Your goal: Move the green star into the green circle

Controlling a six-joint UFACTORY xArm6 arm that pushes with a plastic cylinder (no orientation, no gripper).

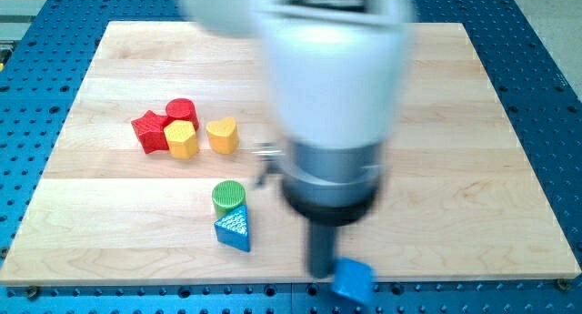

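Handless, nothing to open or shut, my tip [320, 276] stood beside a blue cube [353, 279]; the green star was hidden, the green circle [228, 196] up-left of the tip.

Green circle [228, 196] stands upright, touching a blue triangle [234, 229]; no green star shows.

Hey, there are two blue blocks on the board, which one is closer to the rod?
The blue cube at the view's bottom edge, right beside the rod's lower end; my tip itself is visible. The blue triangle lies farther left, touching the green circle.
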